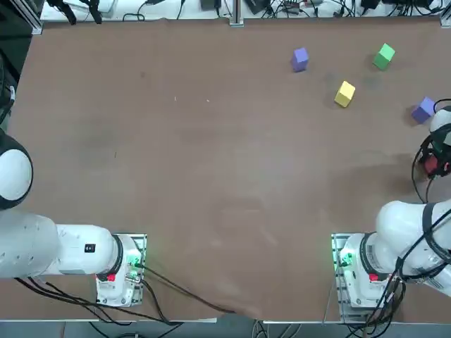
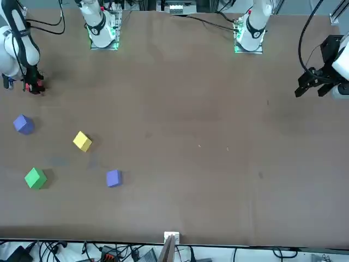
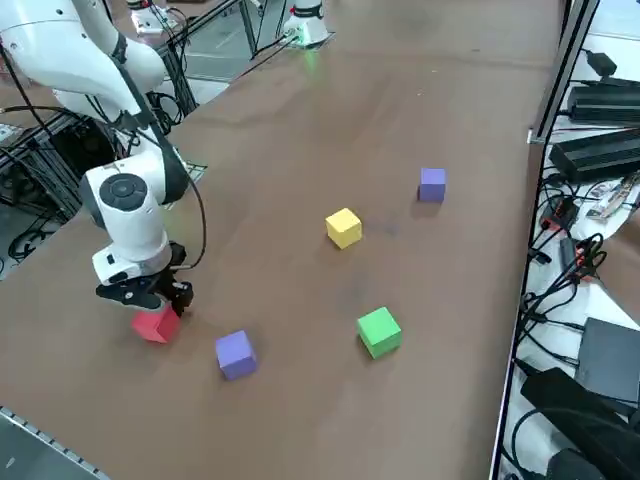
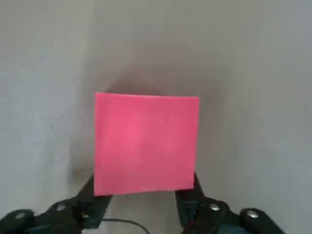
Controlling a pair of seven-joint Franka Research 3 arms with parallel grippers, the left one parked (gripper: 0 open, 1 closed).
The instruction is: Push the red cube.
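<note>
The red cube (image 3: pixel 153 324) rests on the brown table near its right edge, close to the right arm's base side. It also shows as a small red patch under the arm (image 1: pixel 430 166) and at the far left of the front view (image 2: pixel 34 87). My right gripper (image 3: pixel 148 298) points down right over it. In the wrist view the red cube (image 4: pixel 146 144) fills the middle, and the two black fingers (image 4: pixel 90 202) stand apart at its two near corners. The jaws look open around the cube, with the fingertips hidden behind it.
A purple cube (image 3: pixel 235 353) lies close beside the red one, further along the table's edge. A green cube (image 3: pixel 379 331), a yellow cube (image 3: pixel 343 227) and a second purple cube (image 3: pixel 432 184) sit further out. Cables and gear line the far edge.
</note>
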